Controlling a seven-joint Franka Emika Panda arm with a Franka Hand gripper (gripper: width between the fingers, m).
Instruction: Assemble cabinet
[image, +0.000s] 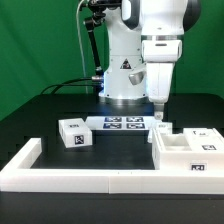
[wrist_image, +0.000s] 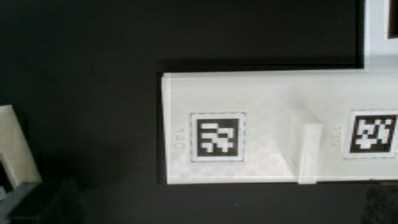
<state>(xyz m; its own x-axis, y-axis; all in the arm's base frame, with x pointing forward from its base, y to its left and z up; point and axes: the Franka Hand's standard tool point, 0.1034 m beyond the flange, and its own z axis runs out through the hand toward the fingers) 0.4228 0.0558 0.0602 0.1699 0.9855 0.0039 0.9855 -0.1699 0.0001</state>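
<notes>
On the exterior view's left, a small tagged block lay loose, well apart from the cabinet body on the right. Between them, beyond the marker board, the gripper hung over the body's far corner. Its fingers stood apart. A misaligned descent could shove the box instead of gripping it. Only the wrist view showed a white tagged panel and its raised rib.
</notes>
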